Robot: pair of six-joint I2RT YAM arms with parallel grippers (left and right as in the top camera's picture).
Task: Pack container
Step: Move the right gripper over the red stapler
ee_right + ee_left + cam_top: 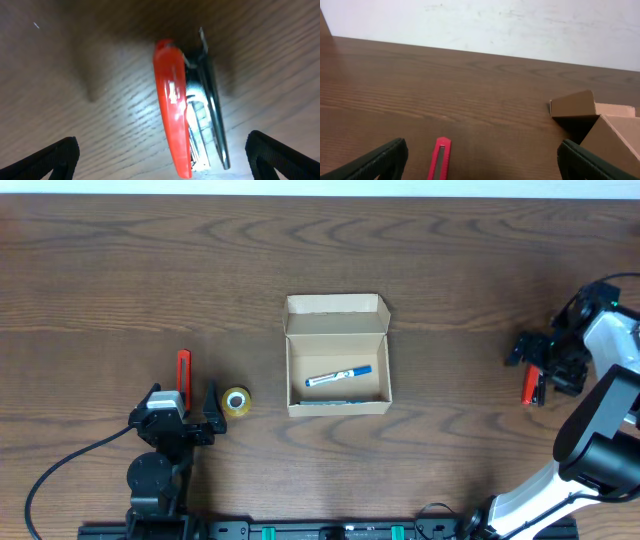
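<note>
The container, a tan cardboard box (337,385), stands open at the table's centre, its flap lid (336,320) folded back on the far side. A blue marker (338,376) lies inside. In the left wrist view the box (615,132) is at the right edge. My left gripper (182,402) is open and empty near the front left, with a red utility knife (183,368) between its fingers' line (482,165); the knife (439,160) lies on the table. My right gripper (533,365) is open at the far right, straddling (165,160) a red stapler (172,125) lying on the table.
A small yellow tape roll (236,401) sits just right of my left gripper, between it and the box. The red stapler (531,387) lies near the right table edge. A black cable (60,470) runs along the front left.
</note>
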